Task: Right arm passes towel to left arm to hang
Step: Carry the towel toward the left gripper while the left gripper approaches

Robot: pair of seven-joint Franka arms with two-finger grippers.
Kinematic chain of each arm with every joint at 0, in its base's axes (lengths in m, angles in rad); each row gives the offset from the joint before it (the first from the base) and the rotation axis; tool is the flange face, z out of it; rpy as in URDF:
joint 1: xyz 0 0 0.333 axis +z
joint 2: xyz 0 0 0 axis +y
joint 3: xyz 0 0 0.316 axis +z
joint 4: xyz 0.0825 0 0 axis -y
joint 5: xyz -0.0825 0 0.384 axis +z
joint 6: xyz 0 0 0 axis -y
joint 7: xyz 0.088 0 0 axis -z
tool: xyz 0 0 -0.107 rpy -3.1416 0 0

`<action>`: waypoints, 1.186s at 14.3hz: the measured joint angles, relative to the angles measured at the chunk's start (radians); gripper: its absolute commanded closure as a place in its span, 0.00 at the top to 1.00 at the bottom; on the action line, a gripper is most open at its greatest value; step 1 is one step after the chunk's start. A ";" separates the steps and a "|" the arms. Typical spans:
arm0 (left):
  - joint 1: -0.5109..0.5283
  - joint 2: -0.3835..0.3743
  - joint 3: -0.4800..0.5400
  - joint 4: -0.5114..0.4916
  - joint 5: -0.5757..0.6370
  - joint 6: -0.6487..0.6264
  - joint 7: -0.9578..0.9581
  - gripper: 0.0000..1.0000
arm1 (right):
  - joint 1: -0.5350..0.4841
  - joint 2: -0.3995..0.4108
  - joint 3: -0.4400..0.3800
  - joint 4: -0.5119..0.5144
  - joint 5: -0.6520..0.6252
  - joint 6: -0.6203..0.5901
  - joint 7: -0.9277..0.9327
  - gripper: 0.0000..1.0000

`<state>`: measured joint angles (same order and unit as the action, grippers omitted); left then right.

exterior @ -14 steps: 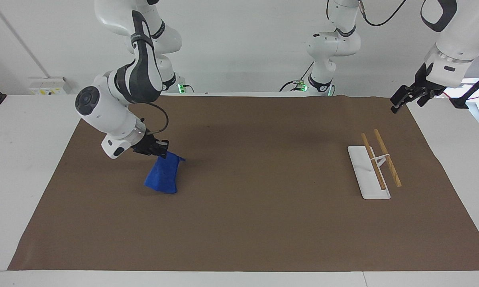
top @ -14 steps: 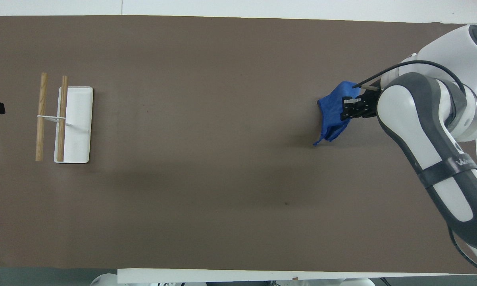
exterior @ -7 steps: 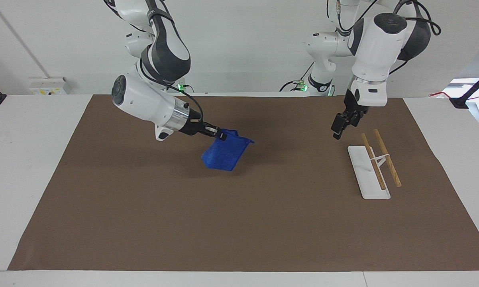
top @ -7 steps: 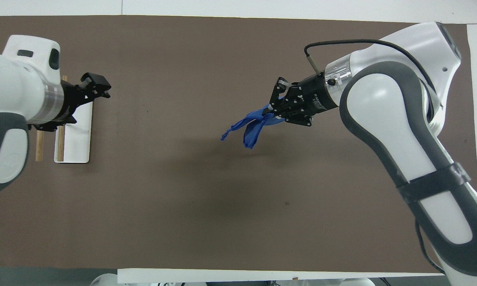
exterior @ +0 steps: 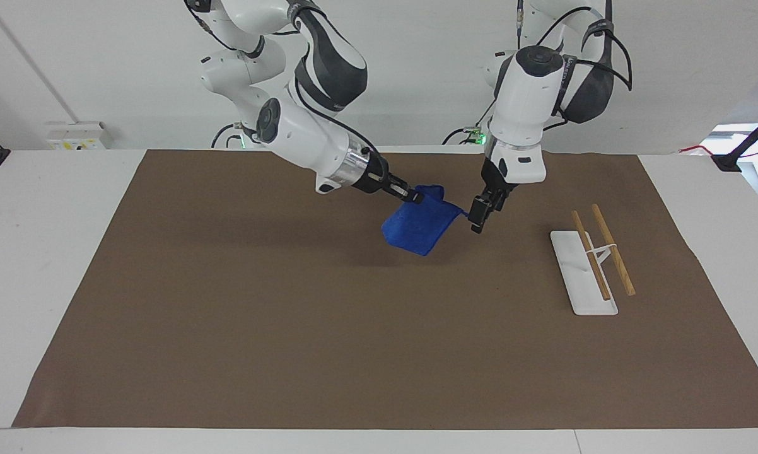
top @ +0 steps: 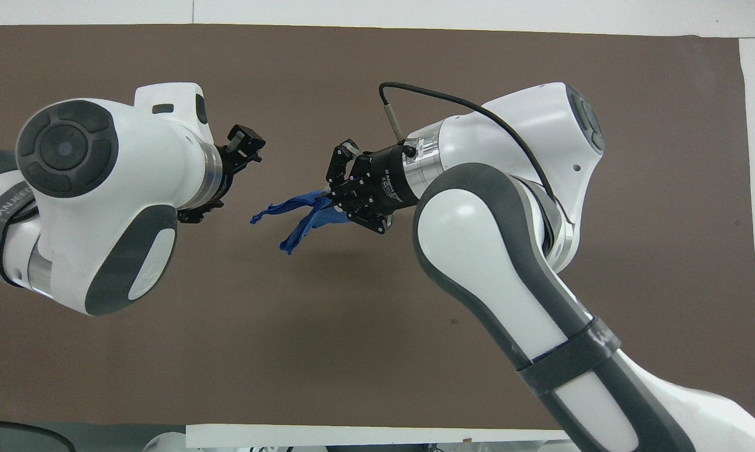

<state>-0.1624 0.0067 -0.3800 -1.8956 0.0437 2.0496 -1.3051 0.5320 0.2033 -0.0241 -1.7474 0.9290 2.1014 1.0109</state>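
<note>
- Towel [exterior: 417, 228]: soft blue cloth, crumpled, hanging in air over brown mat [exterior: 291, 328].
- Right gripper [exterior: 410, 197]: clamped on towel's upper edge.
- Left gripper [exterior: 478, 217]: just beside towel, fingers wide open.

The small royal-blue cloth towel [exterior: 417, 228] hangs crumpled in the air over the middle of the brown-covered tabletop [exterior: 291, 328], pinched at one upper corner, its lower folds drooping free.

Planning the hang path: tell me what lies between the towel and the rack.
Only the left gripper, hanging beside the towel; past it, bare brown mat up to the rack, as the facing view shows.
</note>
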 measured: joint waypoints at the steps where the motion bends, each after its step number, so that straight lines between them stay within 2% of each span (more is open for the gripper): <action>1: -0.005 0.000 -0.002 0.000 0.000 -0.009 -0.003 0.89 | 0.001 0.000 0.000 0.000 0.002 0.000 0.006 0.01; 5: -0.016 0.000 -0.020 -0.003 0.000 -0.062 -0.006 0.87 | -0.002 0.001 -0.006 0.000 0.008 0.000 0.008 0.01; 12: -0.017 0.001 -0.044 -0.024 0.000 -0.044 -0.062 0.75 | 0.003 0.001 -0.002 0.000 0.009 0.000 0.022 0.01; 17: -0.017 0.001 -0.044 -0.024 0.000 -0.039 -0.113 0.73 | 0.003 0.001 -0.002 0.000 0.009 0.000 0.022 0.01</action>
<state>-0.1789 0.0078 -0.4239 -1.9197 0.0436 2.0108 -1.4180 0.5350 0.2042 -0.0258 -1.7474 0.9381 2.1010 1.0327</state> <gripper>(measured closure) 0.264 0.952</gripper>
